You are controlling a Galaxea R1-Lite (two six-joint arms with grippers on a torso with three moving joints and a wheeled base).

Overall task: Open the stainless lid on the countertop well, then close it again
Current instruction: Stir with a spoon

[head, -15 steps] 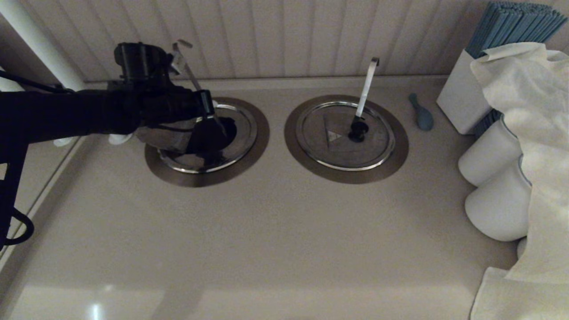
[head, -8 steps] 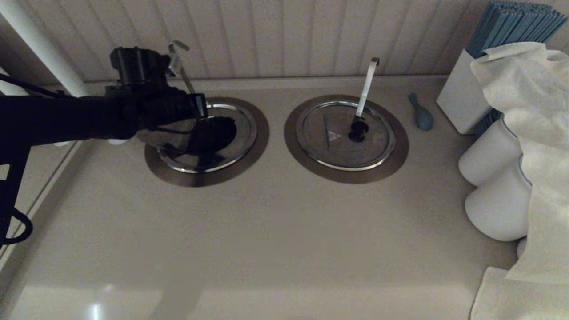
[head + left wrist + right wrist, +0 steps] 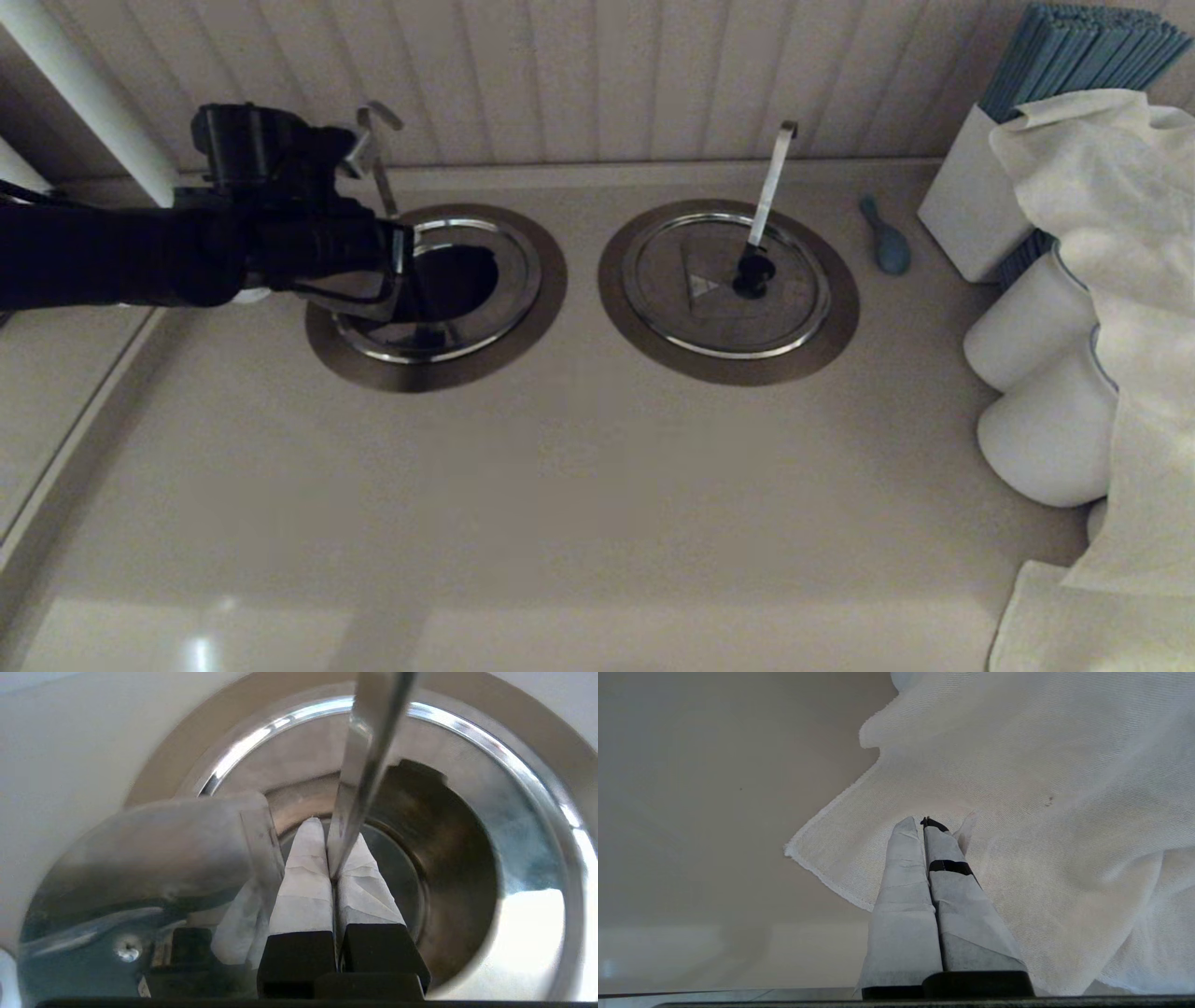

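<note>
Opening done yet?
– Yes, I judge. Left claw pinched tight, round shiny steel lid tilted up at the round dark brown-flanged well's left rim.
– Next?
– Lower it flat, minding the slim hook-tipped utensil handle.
– Right claw?
– Parked, closed, over white cloth.

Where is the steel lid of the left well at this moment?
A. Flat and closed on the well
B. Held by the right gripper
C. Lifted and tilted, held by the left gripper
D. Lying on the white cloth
C: the left gripper holds the stainless lid tilted beside the uncovered dark countertop well.
</note>
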